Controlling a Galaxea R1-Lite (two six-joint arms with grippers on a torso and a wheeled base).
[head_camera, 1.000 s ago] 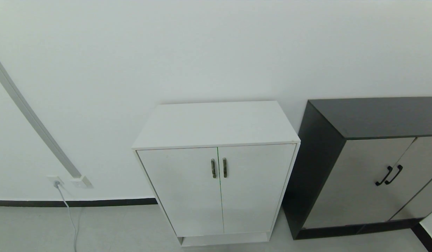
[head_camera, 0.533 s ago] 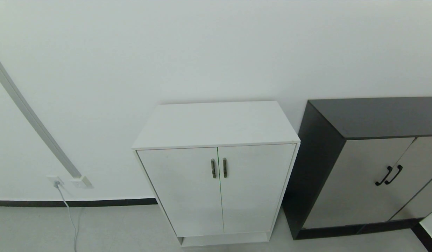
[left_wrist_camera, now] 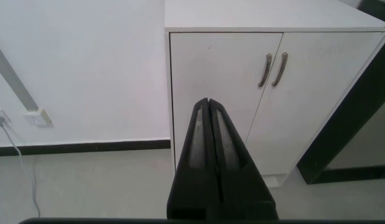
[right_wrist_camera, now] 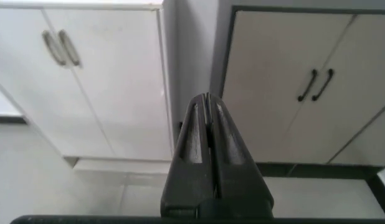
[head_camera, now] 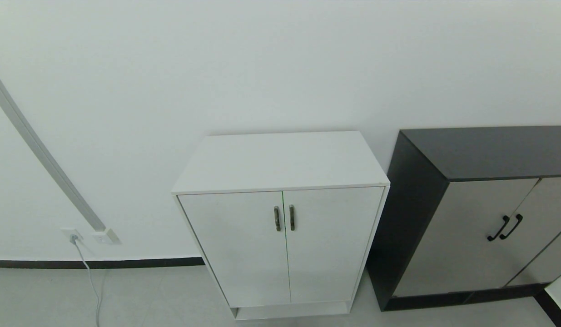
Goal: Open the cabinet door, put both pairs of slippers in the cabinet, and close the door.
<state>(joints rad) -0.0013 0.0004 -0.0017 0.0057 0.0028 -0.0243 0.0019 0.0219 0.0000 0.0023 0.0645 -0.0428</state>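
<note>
So the white cabinet (head_camera: 280,163) stands on the floor (head_camera: 126,295), back flat against the wall, pretty much dead ahead in the head view. Both doors are shut: the left door (head_camera: 239,245) and right door (head_camera: 328,240) meet at a thin seam down the middle. The two upright bar handles (head_camera: 277,218) sit just beside each other on either side of that seam, up near the top. There's a shallow recess along the bottom, under the doors.

Right next to it, on the robot's right side, there's a black cabinet (head_camera: 421,218) with pale doors and a pair of curved black handles (head_camera: 505,227), also closed. Its side panel is close against the white one, with only a narrow gap between them.

The left pincer (left_wrist_camera: 208,104) has its fingers pressed together with nothing in them. It hangs above the floor, out in front of the white cabinet and apart from it, pointing at the left door. The right pincer (right_wrist_camera: 207,99) is the same deal, pressed together and empty. It points at the gap between the two cabinets.

Over toward the left end of the wall there's a socket (head_camera: 71,235) with a grey cable (head_camera: 91,281) plugged in and trailing down onto the floor. A slanted trunking strip (head_camera: 39,150) runs up the wall from there, and a black skirting line (head_camera: 103,263) runs along the wall's foot.
</note>
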